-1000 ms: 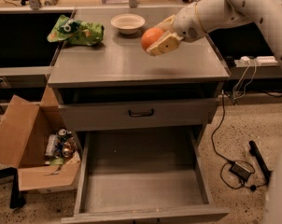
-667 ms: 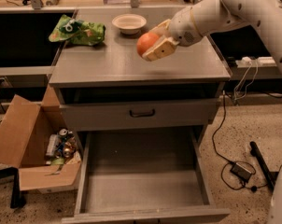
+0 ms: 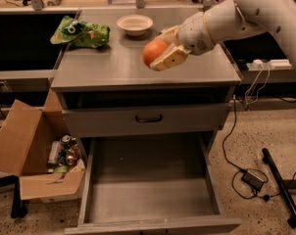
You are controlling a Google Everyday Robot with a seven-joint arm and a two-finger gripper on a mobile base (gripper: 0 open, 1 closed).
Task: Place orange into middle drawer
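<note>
Sitting on the floor off the table's left edge, a cardboard box [image 3: 25, 151] holds cans and scraps that play no part in the job. On the table [image 3: 104, 67] a green bag [image 3: 82, 32] lies at the back-left corner, and a cream bowl [image 3: 135, 24] stands near the middle of the back edge. Right of centre, the gripper [image 3: 159, 51] hovers above the table with its fingers [image 3: 170, 60] clamped around the orange [image 3: 154, 52]. The fruit is lifted clear of the surface and the arm reaches in from the back-right corner.

Below the front edge is a shut drawer front [image 3: 187, 119] with a small black handle. Under that, the middle drawer [image 3: 148, 190] is pulled out wide, its flat tray bare. A power brick and cables [image 3: 251, 177] lie on the floor to the right.

By my reading, the step in hand is the carry: the orange is grasped and raised but not yet over the drawer. The next move calls for bringing it forward past the table's front edge, then down in front of the handled drawer front. It should be let go low over the tray, since a round fruit dropped from height would likely roll or bounce against the low walls.
</note>
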